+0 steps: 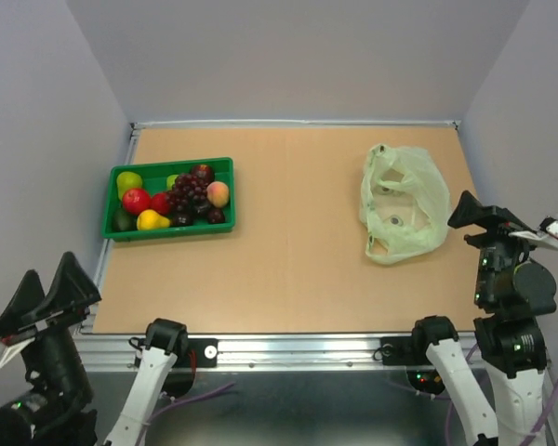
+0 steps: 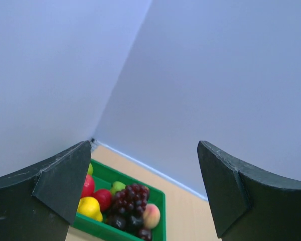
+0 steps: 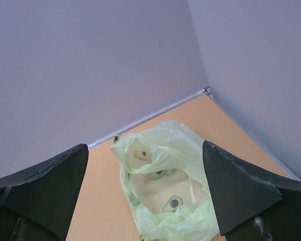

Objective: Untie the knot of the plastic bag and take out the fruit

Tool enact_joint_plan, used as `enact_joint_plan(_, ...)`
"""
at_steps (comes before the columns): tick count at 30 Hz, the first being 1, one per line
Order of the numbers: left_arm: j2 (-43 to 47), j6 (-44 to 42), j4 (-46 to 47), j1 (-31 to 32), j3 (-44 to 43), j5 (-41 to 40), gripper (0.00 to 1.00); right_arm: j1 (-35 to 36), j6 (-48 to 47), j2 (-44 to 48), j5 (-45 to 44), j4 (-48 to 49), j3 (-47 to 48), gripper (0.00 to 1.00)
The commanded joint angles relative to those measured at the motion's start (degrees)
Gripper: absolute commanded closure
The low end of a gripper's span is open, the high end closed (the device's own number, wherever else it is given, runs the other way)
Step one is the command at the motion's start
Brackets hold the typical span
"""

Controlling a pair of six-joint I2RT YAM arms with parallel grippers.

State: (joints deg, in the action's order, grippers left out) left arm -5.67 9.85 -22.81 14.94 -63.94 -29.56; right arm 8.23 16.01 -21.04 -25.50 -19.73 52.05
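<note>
Though wide-jawed and empty, left gripper point(image 2: 143, 146), right gripper point(image 3: 144, 145) aloft; plastic bag point(image 1: 405, 206) avocado-printed

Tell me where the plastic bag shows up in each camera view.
Top external: plastic bag on the right side of the table, toward the back.
Left wrist: not in it.
Right wrist: bottom centre of the picture.
Shared landmark: the white strip along the table's back edge.
</note>
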Motion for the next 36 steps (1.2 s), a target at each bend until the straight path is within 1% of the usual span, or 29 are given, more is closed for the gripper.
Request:
enact_joint_plan(1,5.58,-3.60,-0.48,0.18,0.84,-5.51,0.01,-0.32,-2.82,5.80,5.80,-1.63,-5.38,0.00)
enact_joint_plan(3,9.52,-3.87,-0.39,0.18,0.92,-4.72,0.01,-0.23,-3.00,8.46,6.94,-1.54,-6.69,0.00)
enact_joint_plan(6,11.64,-4.22,-1.01,0.18,1.19,-2.70,0.01,-0.32,-3.00,12.84,8.44,-1.72,-9.07,0.00)
enact_joint_plan(10,11.83,-3.96,-2.50,0.27,2.15,-2.78,0.01,-0.32,-3.27,16.72,10.11,-1.63,-11.44,0.00)
enact_joint_plan(23,11.47,-1.76,-1.01,0.26,4.18,-1.99,0.01,-0.32,-4.41,18.84,11.17,-1.72,-14.43,0.00)
enact_joint_plan(36,10.86,-0.79,0.13,0.26,6.99,-1.55,0.01,-0.23,-4.94,18.93,11.78,-1.89,-14.70,0.00)
